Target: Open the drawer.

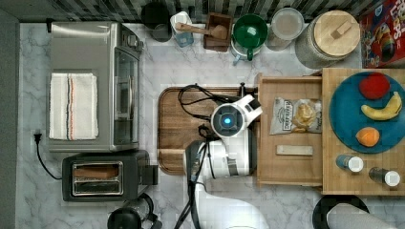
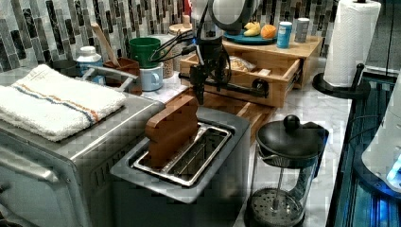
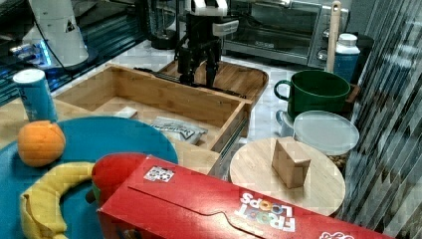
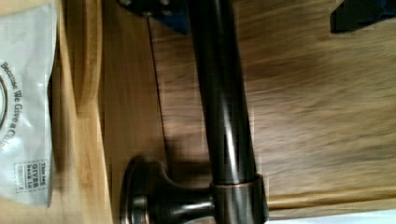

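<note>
1. One drawer (image 1: pixel 291 164) of light wood stands pulled out from under the wooden top (image 1: pixel 334 183) that bears the blue plate (image 1: pixel 344 119), near the worktop's (image 1: pixel 28 200) back edge by the tiled wall.
2. Its long black bar handle (image 2: pixel 236 88) runs level along the drawer's front, parallel to that front board; in the top view the bar's long axis runs up and down, and the front faces the top view's left, toward the dark tray (image 1: pixel 172 124).
3. Inside the drawer lie a chip bag (image 1: pixel 296 116) and a small pale block (image 1: pixel 294 150).
4. The gripper (image 3: pixel 198 74) hangs straight down at the handle, its two fingers (image 3: pixel 211 67) standing apart on either side of the bar; whether they press on it I cannot tell.
5. In the wrist view the handle (image 4: pixel 224 107) passes lengthwise between the fingers, with one round mounting post (image 4: pixel 154 200) joining it to the drawer front.
</note>
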Tool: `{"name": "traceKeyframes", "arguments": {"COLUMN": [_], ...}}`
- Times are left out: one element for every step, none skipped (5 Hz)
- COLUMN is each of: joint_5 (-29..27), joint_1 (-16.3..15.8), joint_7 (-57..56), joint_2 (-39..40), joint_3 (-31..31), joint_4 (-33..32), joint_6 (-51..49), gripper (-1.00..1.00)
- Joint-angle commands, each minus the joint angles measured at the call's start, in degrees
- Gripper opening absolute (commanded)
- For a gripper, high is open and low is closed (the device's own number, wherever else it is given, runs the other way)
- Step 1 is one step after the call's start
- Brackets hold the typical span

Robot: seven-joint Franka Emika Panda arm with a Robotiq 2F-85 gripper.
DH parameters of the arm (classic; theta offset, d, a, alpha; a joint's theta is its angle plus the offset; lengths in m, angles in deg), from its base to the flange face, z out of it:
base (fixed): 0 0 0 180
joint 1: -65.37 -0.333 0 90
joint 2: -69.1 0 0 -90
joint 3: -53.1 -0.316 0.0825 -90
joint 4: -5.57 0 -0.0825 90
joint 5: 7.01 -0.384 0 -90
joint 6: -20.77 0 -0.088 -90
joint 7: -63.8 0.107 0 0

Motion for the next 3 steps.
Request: {"name": "traceKeyframes", "arguments": {"joint_5": [-4.3,-6.4,-6.5], "joint_1": [-5.7,-5.4,-5.7], "joint_7": [4.6,4.0,3.9], "joint_2": [-2.8,-3.5,-3.6], "joint_3": [-5.1,-5.3,-5.0], "joint_4": [-0.8,-1.4,-1.4], "joint_6": [0.6,1.7,1.7], "gripper": [1.0,1.0,1.0]}}
